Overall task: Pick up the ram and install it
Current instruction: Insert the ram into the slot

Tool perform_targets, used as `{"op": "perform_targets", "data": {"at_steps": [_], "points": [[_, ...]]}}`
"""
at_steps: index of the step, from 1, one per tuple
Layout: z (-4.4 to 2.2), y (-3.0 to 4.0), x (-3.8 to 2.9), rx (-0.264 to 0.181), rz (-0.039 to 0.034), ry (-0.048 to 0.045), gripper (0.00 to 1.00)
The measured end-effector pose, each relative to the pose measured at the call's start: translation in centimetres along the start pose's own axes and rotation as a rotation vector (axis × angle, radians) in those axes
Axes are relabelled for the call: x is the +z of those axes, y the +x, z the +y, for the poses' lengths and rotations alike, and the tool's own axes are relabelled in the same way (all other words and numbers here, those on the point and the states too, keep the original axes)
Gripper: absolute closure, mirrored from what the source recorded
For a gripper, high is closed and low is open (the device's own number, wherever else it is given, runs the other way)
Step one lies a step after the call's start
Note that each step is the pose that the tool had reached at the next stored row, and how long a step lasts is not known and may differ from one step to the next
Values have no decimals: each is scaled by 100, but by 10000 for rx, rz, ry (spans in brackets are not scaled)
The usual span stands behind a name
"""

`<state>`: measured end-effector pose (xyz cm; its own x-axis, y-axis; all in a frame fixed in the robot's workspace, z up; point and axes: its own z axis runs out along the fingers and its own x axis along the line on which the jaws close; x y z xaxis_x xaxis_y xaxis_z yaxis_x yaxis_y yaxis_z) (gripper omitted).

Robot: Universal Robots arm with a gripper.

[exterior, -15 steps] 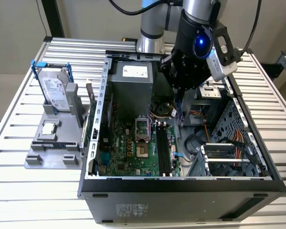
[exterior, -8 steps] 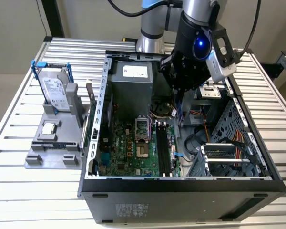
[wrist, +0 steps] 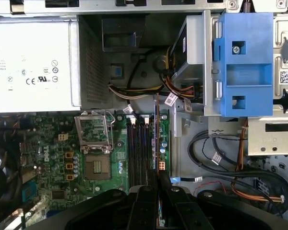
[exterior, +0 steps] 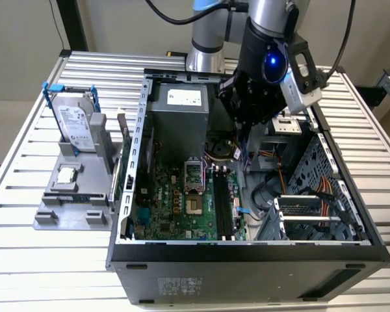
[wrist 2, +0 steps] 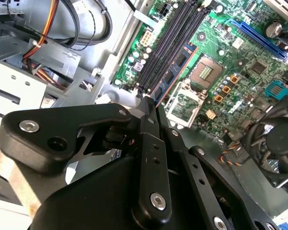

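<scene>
The black linkage gripper (wrist 2: pixel 149 108) pinches the long, thin blue-green ram stick (wrist 2: pixel 175 67) by one end, edge-on above the black memory slots (wrist 2: pixel 170 36) of the green motherboard (wrist 2: pixel 230 52). The ram looks light, stiff and fragile, best held by its bare end edges, away from the chips.

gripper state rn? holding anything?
Gripper: shut on the ram, which it holds edge-on above the memory slots of the motherboard inside the open computer case.
</scene>
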<state>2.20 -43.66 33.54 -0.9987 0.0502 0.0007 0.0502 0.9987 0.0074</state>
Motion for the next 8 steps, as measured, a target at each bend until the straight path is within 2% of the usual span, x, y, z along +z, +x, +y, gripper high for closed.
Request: {"op": "perform_targets", "data": {"at_steps": [8], "points": [[0,1,18,1,0,0,100]]}}
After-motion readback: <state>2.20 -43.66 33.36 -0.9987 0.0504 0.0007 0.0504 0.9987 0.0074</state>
